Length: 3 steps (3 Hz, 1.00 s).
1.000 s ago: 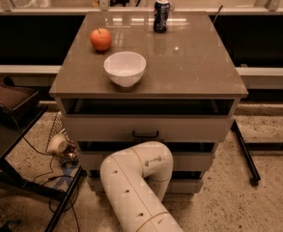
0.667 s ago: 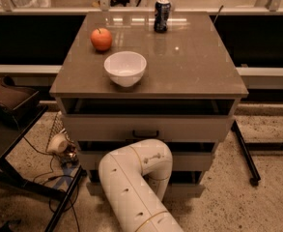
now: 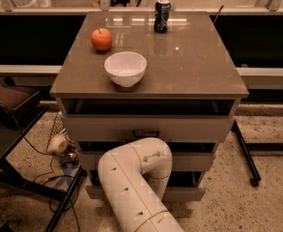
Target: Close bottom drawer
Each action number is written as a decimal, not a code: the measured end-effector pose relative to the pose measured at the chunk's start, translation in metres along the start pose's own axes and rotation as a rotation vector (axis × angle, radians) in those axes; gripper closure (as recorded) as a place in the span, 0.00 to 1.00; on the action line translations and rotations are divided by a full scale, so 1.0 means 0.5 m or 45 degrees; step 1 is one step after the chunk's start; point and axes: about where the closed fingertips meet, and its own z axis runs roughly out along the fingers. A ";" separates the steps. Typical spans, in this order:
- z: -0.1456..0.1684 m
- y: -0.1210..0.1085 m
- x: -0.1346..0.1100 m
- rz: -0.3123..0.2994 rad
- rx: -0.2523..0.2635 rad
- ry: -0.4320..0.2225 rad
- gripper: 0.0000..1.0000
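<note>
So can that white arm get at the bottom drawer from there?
Probably yes. The arm bends right in front of the bottom drawer, which looks pulled out a little, and nothing lies between them. The gripper is hidden behind the arm's elbow, so I can't see whether it touches.

Warm, dim indoor light is falling from above and beyond the arm [image 3: 134,178], tinting the whole scene amber. The cabinet top [image 3: 194,66], above the arm, is catching soft glare, with bright streaks lying near the can [image 3: 162,15]. The bowl [image 3: 125,67] and the arm's pale shell are glowing brightest. Deep shadow is filling the open gaps just above the arm's elbow, and the bottom drawer [image 3: 187,194] beside it is sitting in shade. The gripper is hiding behind the elbow, unseen, toward the cabinet front.
</note>
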 end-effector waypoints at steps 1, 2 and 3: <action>-0.002 -0.001 0.000 0.000 0.000 0.000 1.00; -0.002 -0.001 0.000 0.000 0.000 0.000 1.00; -0.002 -0.001 0.000 0.000 0.000 0.000 1.00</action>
